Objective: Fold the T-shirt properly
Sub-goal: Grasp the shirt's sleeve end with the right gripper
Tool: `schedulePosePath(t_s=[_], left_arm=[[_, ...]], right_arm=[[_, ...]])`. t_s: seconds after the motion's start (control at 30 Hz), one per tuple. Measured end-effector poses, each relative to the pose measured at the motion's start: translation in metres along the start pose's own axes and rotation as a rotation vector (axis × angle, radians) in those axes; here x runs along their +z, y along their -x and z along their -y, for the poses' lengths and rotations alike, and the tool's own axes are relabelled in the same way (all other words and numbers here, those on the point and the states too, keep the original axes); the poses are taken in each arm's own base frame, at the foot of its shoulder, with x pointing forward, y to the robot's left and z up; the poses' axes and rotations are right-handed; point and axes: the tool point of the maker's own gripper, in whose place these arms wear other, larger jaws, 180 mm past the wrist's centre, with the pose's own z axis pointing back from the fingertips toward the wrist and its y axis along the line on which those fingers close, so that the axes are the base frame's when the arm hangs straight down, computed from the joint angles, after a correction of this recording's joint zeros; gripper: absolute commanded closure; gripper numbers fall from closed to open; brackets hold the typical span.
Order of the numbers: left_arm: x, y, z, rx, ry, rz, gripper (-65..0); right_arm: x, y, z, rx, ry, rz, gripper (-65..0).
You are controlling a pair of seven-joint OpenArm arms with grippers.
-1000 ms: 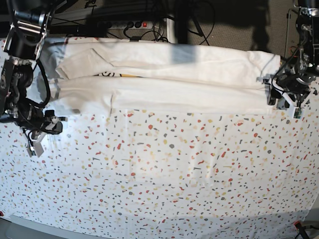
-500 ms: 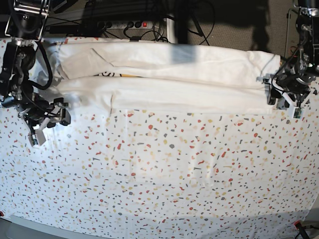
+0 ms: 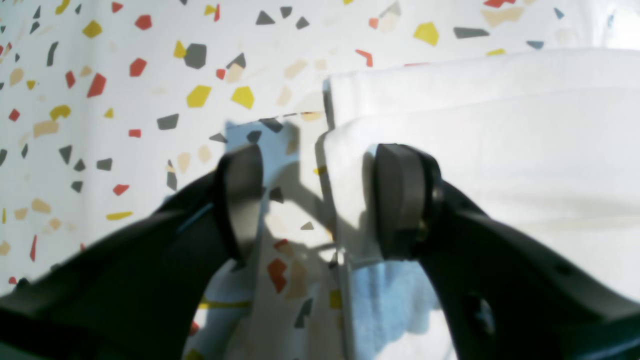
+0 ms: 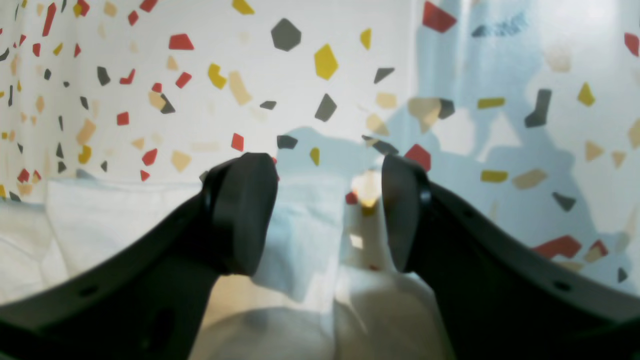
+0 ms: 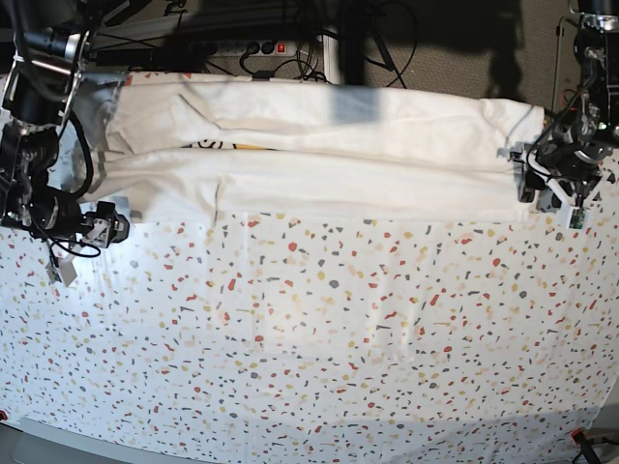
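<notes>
The T-shirt (image 5: pixel 319 155) is laid as a long folded white band across the far part of the surface (image 5: pixel 319 338), which is covered by a white cloth speckled with red, yellow and grey flecks. A strip of print is seen in a fold near the shirt's end. The left gripper (image 3: pixel 320 200) is placed at one end of the shirt, fingers (image 3: pixel 400 200) spread apart astride the hem edge. The right gripper (image 4: pixel 327 210) is held at the other end, fingers (image 4: pixel 245 210) parted over a corner, nothing pinched.
</notes>
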Motion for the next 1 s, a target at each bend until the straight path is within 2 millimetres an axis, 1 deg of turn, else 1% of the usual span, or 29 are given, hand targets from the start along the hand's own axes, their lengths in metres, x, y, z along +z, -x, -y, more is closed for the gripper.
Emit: schedulePosePath(t_s=[0.07,0.3,0.4,0.5,0.53,0.57,0.6,0.67,0.83,1.0], left_arm=[[0.000,0.000,0.000,0.000,0.000,0.000,-34.6],[0.000,0.000,0.000,0.000,0.000,0.000,-34.6],[0.000,0.000,0.000,0.000,0.000,0.000,-34.5],[0.000,0.000,0.000,0.000,0.000,0.000,-34.5],[0.000,0.000,0.000,0.000,0.000,-0.001,-34.5],[0.000,0.000,0.000,0.000,0.000,0.000,-34.5],[0.000,0.000,0.000,0.000,0.000,0.000,-34.5],[0.000,0.000,0.000,0.000,0.000,0.000,-34.5],[0.000,0.000,0.000,0.000,0.000,0.000,-34.5],[0.000,0.000,0.000,0.000,0.000,0.000,-34.5]], right_arm=[[-0.001,0.005,-0.002,-0.002,-0.006,-0.023,-36.4],[-0.002,0.009,-0.008,-0.020,-0.036,-0.038,-35.5],[-0.007,0.015,-0.010,-0.043,-0.051,-0.046,-28.6],[-0.010,0.022,-0.006,-0.080,-0.058,-0.060,-24.4],[-0.010,0.023,-0.005,-0.086,-0.059,-0.059,-22.1],[-0.011,0.024,-0.004,-0.087,-0.057,-0.061,-18.0],[-0.011,0.025,-0.003,-0.083,-0.049,-0.064,-12.6],[-0.011,0.025,-0.003,-0.084,-0.051,-0.070,-0.2],[-0.010,0.022,-0.006,-0.061,-0.063,-0.075,0.0],[-0.003,0.013,-0.010,-0.004,-0.044,-0.073,0.0]])
